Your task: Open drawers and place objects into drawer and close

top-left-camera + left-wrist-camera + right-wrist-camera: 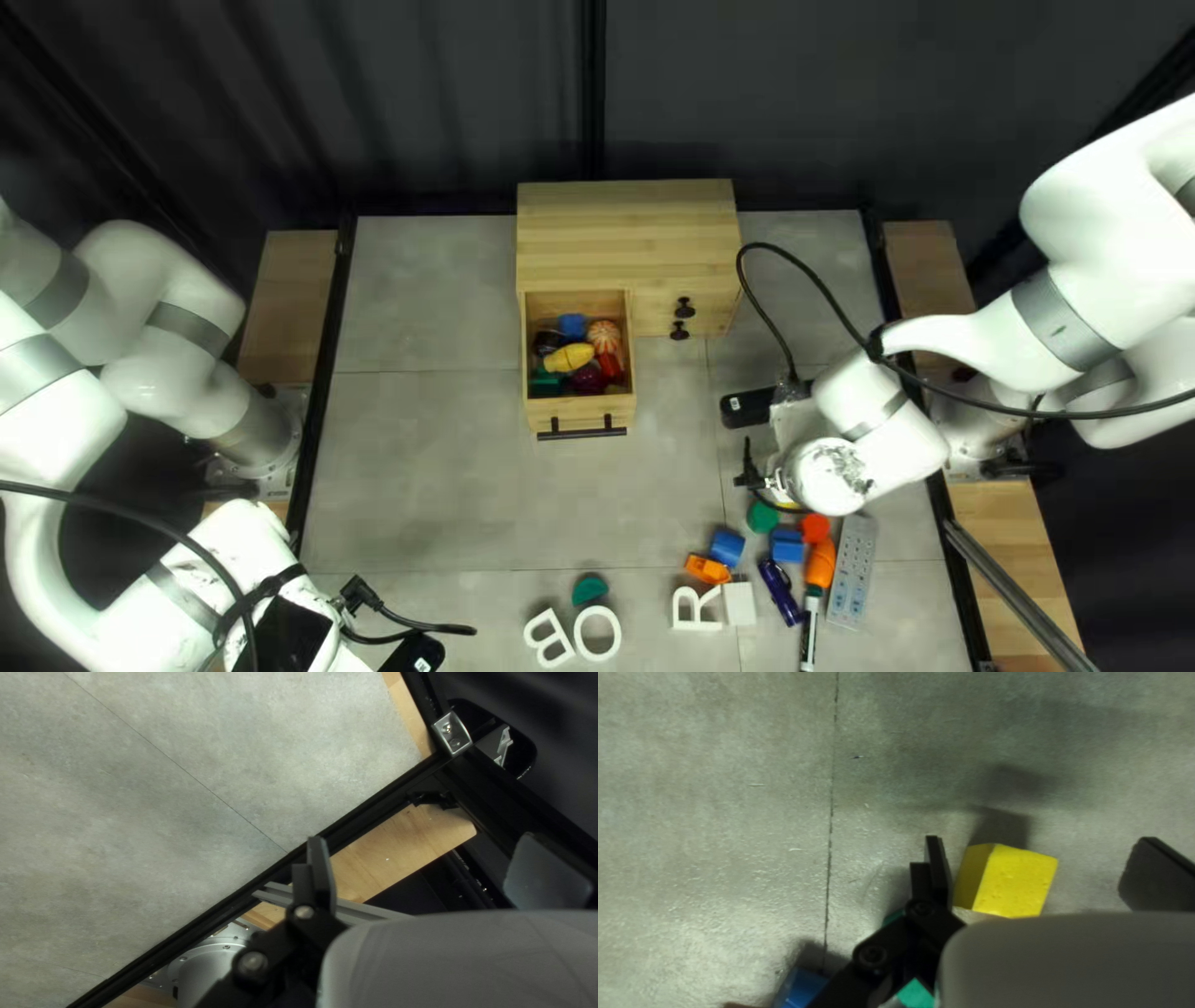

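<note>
Top left view | held left gripper [342,635] released, seven o'clock | straddled yellow block [1018,880] with released right gripper [782,471], four o'clock

1. Left arm [187,274]: white, smooth, rounded segments with grey bands; its silver base [258,429] by the desk's [436,498] left edge has a round flange with small screws.
2. Right arm [977,349]: white too, grey-banded, with small dark marks on one band and a round wrist cap [828,477] speckled grey.
3. Black cables [809,286] along both arms; a black strap [276,583] round the left wrist.
4. Fingers [321,871]: black, flat, straight-sided, both arms alike.
5. Links [890,946]: black, with round screw heads.
</note>
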Available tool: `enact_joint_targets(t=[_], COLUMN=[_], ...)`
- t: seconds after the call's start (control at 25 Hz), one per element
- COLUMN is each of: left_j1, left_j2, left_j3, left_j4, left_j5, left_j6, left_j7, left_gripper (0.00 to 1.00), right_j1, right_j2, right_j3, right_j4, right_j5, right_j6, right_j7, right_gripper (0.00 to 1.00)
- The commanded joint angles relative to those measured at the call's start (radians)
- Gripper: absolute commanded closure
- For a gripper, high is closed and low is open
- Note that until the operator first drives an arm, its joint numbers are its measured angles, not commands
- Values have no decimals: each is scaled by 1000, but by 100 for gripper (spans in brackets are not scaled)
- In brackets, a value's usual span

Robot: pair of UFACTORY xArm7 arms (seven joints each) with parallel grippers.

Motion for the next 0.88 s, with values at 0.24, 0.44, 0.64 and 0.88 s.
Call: enact_joint_targets(t=[0.24, 0.44, 0.64, 0.88], left_j1=[0, 0, 0, 0], left_j2=[0, 0, 0, 0], left_j3=[0, 0, 0, 0], left_j4=[0, 0, 0, 0], left_j5=[0, 0, 0, 0], left_j6=[0, 0, 0, 0], left_j7=[0, 0, 0, 0], left_gripper=[0, 0, 0, 0], right_j1=[-5, -8, -11, -15], right_j2=[-3, 2, 5, 3], right_j3=[-5, -8, -11, -15], right_j4=[-25, -34, -43, -44], right_j5=[1, 5, 16, 24], right_j6=[-44, -69, -90, -96], right_j7=[20, 17, 12, 0], right_gripper=[0, 3, 9, 92])
